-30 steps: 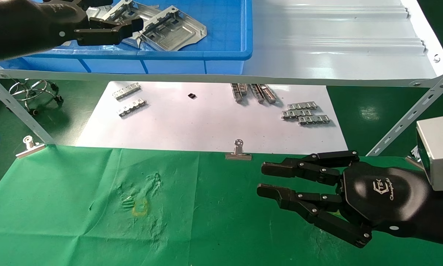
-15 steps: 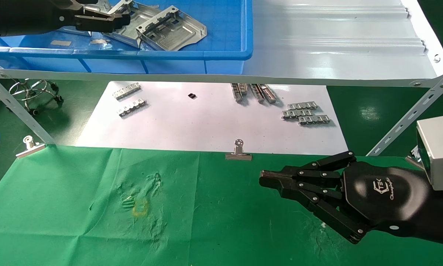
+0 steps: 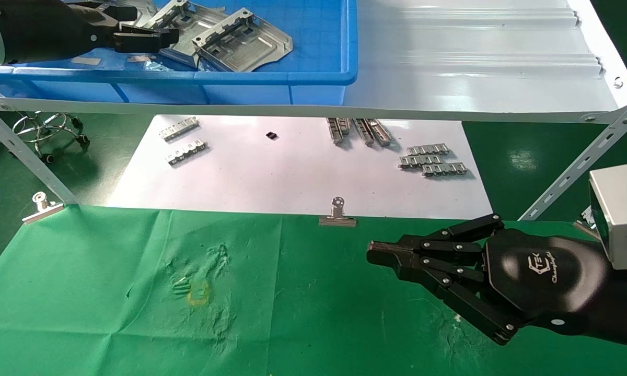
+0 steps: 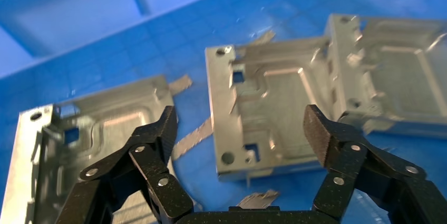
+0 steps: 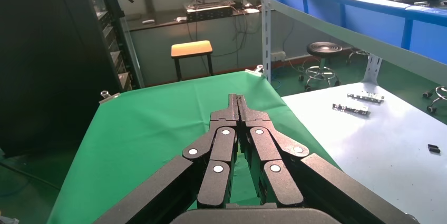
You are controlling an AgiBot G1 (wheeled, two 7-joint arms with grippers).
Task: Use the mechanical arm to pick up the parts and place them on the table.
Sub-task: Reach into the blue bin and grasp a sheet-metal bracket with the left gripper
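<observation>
While my left gripper (image 3: 159, 37) reaches into the blue plastic bin (image 3: 313, 78) on the pale grey metal shelf (image 3: 475, 68), its black fingers (image 4: 158, 134) stand spread apart above the stamped sheet-metal plates (image 4: 263, 108), clamped on nothing. In the left wrist view, the middle plate lies between the two fingertips, a second plate (image 4: 95, 145) sits under the other finger, and a third (image 4: 390, 76) leans on the middle one's far edge. All plates rest inside the bin; the green cloth table (image 3: 136, 303) carries none. My right gripper (image 3: 376, 253) hovers over the right part of the green cloth, fingers pressed together, holding nothing. Small ribbed metal strips (image 3: 432, 159) lie on the white sheet (image 3: 271, 172) below the shelf.
</observation>
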